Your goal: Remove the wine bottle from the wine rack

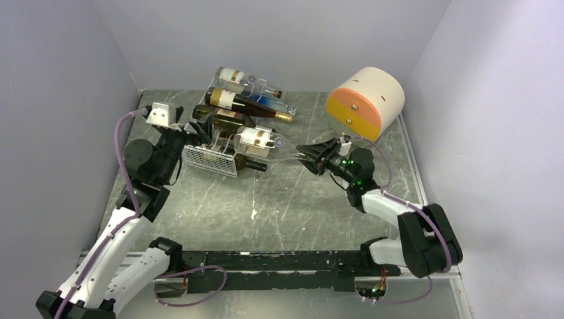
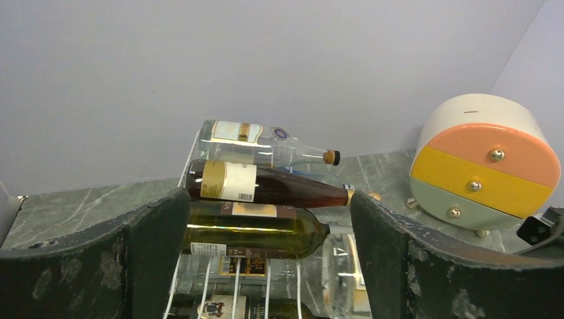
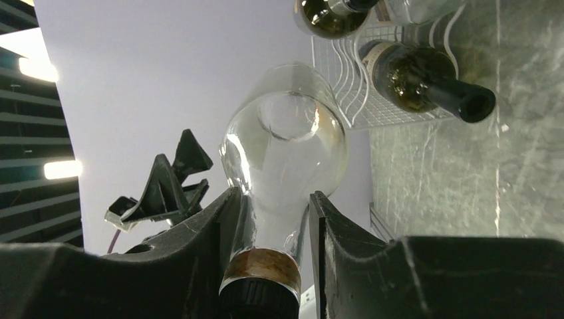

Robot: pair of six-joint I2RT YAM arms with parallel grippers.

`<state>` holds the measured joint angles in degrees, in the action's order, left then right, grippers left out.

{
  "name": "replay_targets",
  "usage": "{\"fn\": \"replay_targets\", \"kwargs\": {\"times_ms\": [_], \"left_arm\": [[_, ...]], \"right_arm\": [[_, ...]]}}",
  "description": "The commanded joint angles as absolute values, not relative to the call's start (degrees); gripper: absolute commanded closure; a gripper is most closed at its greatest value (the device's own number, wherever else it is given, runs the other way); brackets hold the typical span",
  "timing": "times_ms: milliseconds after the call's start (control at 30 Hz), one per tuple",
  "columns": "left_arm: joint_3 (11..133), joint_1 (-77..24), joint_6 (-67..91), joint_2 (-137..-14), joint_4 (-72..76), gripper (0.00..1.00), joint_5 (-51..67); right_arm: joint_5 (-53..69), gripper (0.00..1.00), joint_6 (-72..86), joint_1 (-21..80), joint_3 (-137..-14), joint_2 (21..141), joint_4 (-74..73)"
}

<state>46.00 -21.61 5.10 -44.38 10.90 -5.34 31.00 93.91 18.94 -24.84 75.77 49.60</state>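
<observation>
The white wire wine rack (image 1: pixel 210 159) stands at the back left with several bottles lying across it. A clear wine bottle (image 1: pixel 261 140) with a white label lies over the rack's right side, neck pointing right. My right gripper (image 1: pixel 307 156) is shut on that neck. In the right wrist view the fingers (image 3: pixel 229 219) squeeze the clear bottle (image 3: pixel 286 146) just above its brown band and black cap, with the rack (image 3: pixel 346 86) beyond. My left gripper (image 1: pixel 198 133) stands open at the rack's left end. Its view shows the open gripper (image 2: pixel 266 266) facing a green bottle (image 2: pixel 253 236) and the rack's wires (image 2: pixel 236 286), touching neither.
A round drawer unit (image 1: pixel 366 103) with orange, yellow and pale green fronts stands at the back right, close behind the right arm. A brown bottle (image 1: pixel 246 105) and another clear bottle (image 1: pixel 246 81) top the stack; a dark bottle (image 1: pixel 256 165) lies lowest. Walls close three sides.
</observation>
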Motion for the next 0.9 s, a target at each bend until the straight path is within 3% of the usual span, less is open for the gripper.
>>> {"fn": "replay_targets", "kwargs": {"times_ms": [0, 367, 600, 867], "left_arm": [[46.0, -22.2, 4.5, -44.5, 12.4, 0.06, -4.5], [46.5, -22.7, 4.4, -45.1, 11.9, 0.06, -4.3], [46.6, -22.8, 4.4, -45.2, 11.8, 0.06, -4.0], [46.6, -22.7, 4.4, -45.2, 11.8, 0.06, -4.0]], "right_arm": [[35.7, 1.0, 96.2, 15.2, -24.9, 66.3, 51.8], [45.8, 1.0, 80.6, -0.8, -27.7, 52.3, 15.8], [47.4, 1.0, 65.2, -8.3, -33.9, 53.8, -2.3], [40.9, 1.0, 43.9, -10.4, -49.6, 61.6, -23.5]]}}
